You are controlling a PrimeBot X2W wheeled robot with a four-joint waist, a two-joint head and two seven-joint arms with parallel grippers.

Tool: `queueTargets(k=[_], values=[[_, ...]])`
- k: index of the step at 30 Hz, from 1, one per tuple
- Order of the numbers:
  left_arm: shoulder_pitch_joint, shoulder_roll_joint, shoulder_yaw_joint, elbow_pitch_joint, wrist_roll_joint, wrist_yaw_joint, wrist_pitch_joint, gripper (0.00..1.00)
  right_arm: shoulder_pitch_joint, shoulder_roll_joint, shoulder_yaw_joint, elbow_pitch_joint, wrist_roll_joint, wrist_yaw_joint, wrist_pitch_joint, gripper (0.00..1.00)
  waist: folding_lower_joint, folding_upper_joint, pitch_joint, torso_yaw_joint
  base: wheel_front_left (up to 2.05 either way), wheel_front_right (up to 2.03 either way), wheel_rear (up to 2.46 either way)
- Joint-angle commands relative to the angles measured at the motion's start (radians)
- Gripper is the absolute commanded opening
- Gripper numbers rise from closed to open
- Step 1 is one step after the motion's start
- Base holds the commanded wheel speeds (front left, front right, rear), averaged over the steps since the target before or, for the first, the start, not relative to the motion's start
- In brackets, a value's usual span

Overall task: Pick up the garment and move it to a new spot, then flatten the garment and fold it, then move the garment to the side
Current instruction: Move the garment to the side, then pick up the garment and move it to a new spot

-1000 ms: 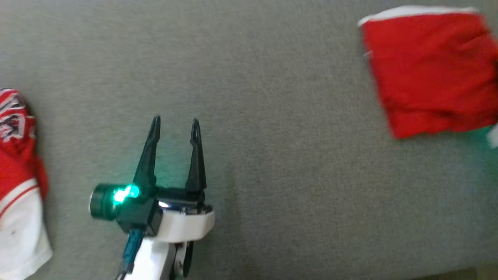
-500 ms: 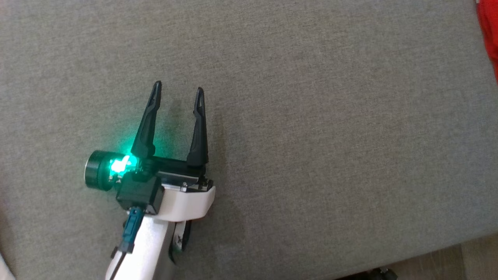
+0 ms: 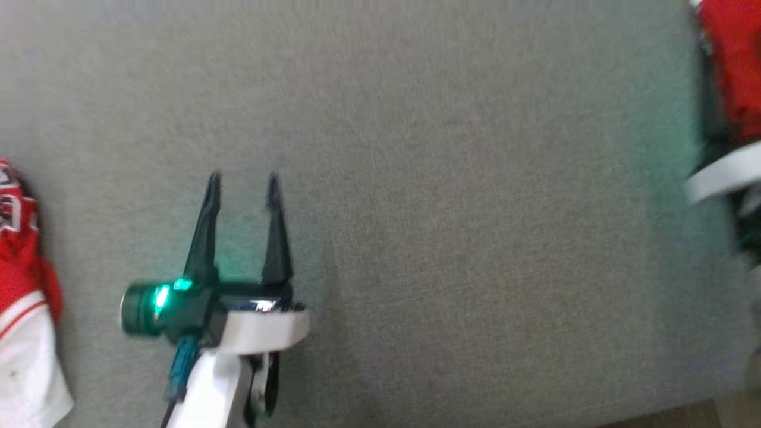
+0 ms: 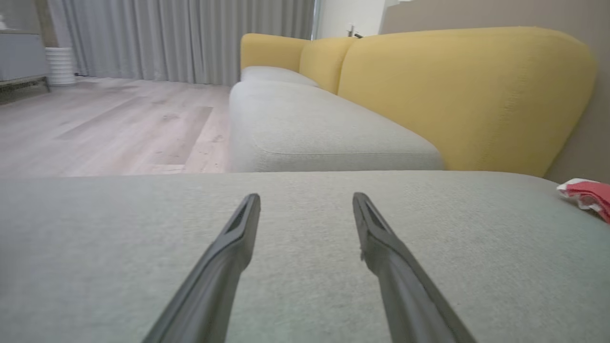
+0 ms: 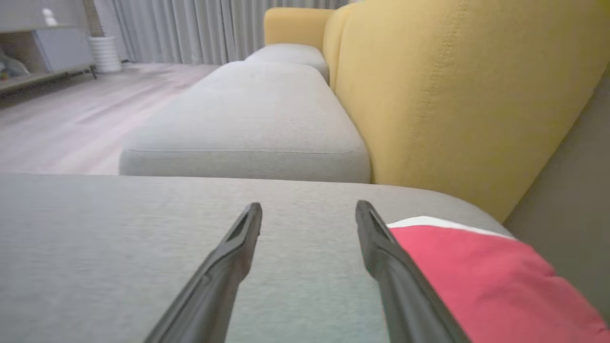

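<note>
**Head view.** The left gripper (image 3: 244,178) hangs over the grey seat cushion (image 3: 452,208) at lower left. Its two dark fingers are spread apart, with bare fabric between them, and a green light glows at its base. The red garment (image 3: 734,65) lies at the upper right edge, well apart from the left gripper and cut off by the frame. Just below it a pale, blurred band of the right arm (image 3: 713,175) crosses the same edge. A red-and-white cloth (image 3: 21,309) lies crumpled at the far left edge, to the left of the left gripper and apart from it. **Left wrist view.** The fingers stand parted above the cushion, and a small red and white corner of fabric shows at the far right, ahead of the fingertips and off to their right. Beyond are a second grey cushion (image 4: 314,128), the yellow backrest (image 4: 467,95), a wooden floor (image 4: 105,124) and grey curtains (image 4: 181,38). **Right wrist view.** The right gripper (image 5: 309,209) is likewise spread wide above the cushion, holding nothing. The red garment, with a white strip along its far edge, lies flat on the cushion just to the right of the right-hand finger. That finger overlaps it in the picture, and whether finger and cloth touch cannot be told. The garment sits close to the foot of the backrest.
</note>
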Motion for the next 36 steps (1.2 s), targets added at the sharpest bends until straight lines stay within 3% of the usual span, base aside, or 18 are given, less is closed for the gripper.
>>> queueTargets(k=[1,7,14,23,36], values=[[0.027,-0.002,0.039,-0.022,-0.005,0.006,-0.004,1.0,0.054,0.008,-0.005,-0.043,-0.02,-0.001,-0.011,1.0,0.0001,0.0,-0.104,0.023,0.0,0.0,0.0],[0.113,-0.002,0.096,-0.007,-0.012,0.017,-0.004,1.0,0.288,0.224,-0.048,-0.163,-0.103,-0.001,-0.011,1.0,0.0001,0.0,-0.264,0.067,0.0,0.0,0.0],[0.205,-0.002,0.141,0.028,-0.008,-0.021,-0.004,1.0,0.491,0.365,-0.116,-0.293,-0.245,-0.001,-0.011,1.0,0.0001,0.0,-0.404,0.112,0.0,0.0,0.0],[0.272,-0.002,0.161,0.077,0.022,-0.078,-0.004,1.0,0.644,0.428,-0.186,-0.333,-0.337,-0.001,-0.011,1.0,0.0001,0.0,-0.491,0.164,0.0,0.0,0.0],[0.281,-0.002,0.191,0.092,0.031,-0.091,-0.004,1.0,0.681,0.444,-0.237,-0.341,-0.361,-0.001,-0.011,1.0,0.0001,0.0,-0.495,0.158,0.0,0.0,0.0]])
